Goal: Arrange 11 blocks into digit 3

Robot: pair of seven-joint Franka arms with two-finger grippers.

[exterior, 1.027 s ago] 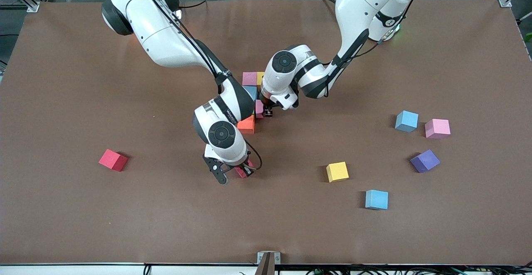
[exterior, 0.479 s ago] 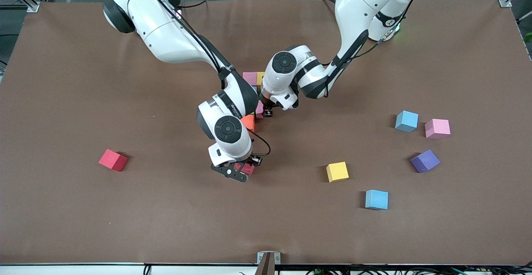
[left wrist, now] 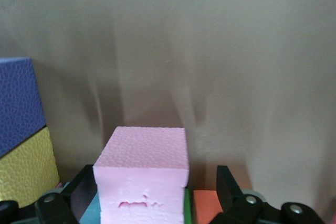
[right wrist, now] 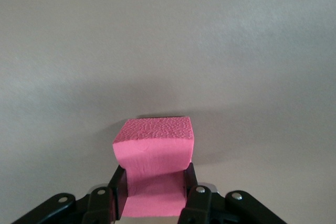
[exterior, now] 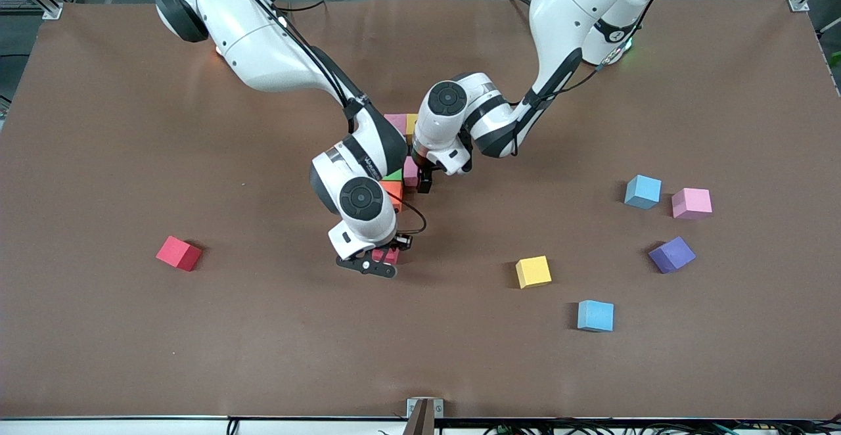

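Digit 3 (exterior: pixel 399 152) partly built mid-tabletop, mostly hidden under arms; six loose blocks lie around it, so judged roughly half done

Right gripper (exterior: pixel 386 255) just nearer camera than digit, fingers clamped on deep pink block (right wrist: pixel 153 153)

Left gripper (exterior: pixel 420 182) at digit, fingers (left wrist: pixel 228 182) spread wide, flanking pale pink block (left wrist: pixel 143 174), no grip

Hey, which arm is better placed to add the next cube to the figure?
Likely the right: its gripper is shut on a hot-pink foam cube beside the figure. The left gripper is open around a placed pale-pink foam cube, holding nothing.
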